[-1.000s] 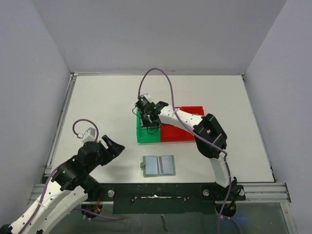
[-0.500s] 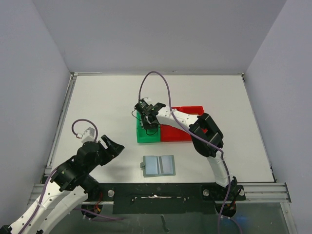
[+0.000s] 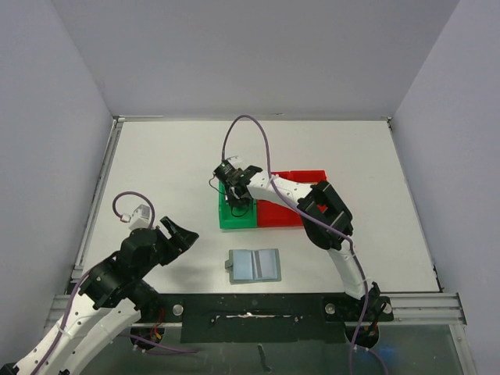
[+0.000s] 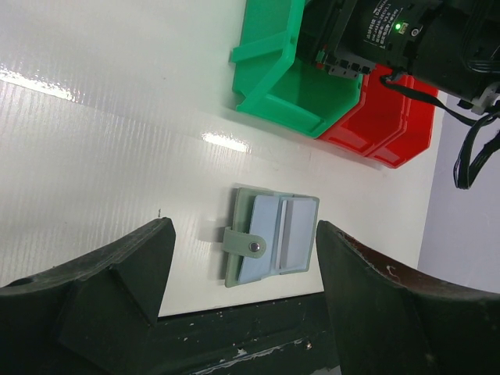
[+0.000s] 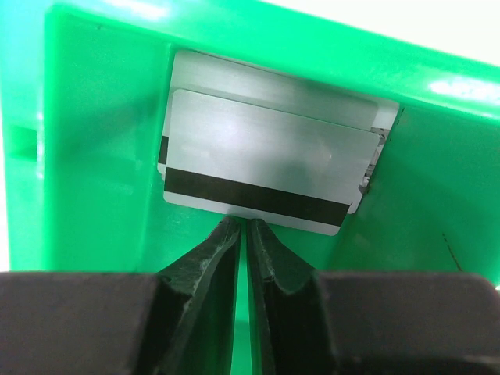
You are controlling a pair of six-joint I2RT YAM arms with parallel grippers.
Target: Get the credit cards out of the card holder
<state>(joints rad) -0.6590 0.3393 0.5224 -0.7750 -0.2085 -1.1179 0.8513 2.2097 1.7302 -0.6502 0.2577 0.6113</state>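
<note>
**A:** From above, what's the room like?

**B:** Pale lilac-grey walls (image 3: 258, 55) close in a white tabletop (image 3: 156, 164) on 3 sides, and a metal rail (image 3: 422, 301) runs along the near edge. A green bin (image 3: 234, 220) and a red bin (image 3: 283, 215) stand touching, mid-table. The card holder (image 3: 255, 266) lies open and flat near the front edge, well apart from both bins. The right arm (image 3: 344, 234) reaches over the red bin into the green one. The left arm (image 3: 117, 273) hangs over the tabletop's left side.

**A:** And the left wrist view?

**B:** The tabletop is glossy and faintly ribbed, with bright glare patches. The left fingers (image 4: 117, 273) are spread wide with nothing between them. The card holder shows in the gap below them, with 2 pale blue panels and a snap tab.

**A:** And the right wrist?

**B:** It's all green bin floor. 2 credit cards (image 5: 262, 168) lie overlapping there, and the upper one shows a black stripe. The right fingers (image 5: 207, 266) are drawn together to a thin slit with nothing visible between them. Their tips are at that card's lower edge.
</note>
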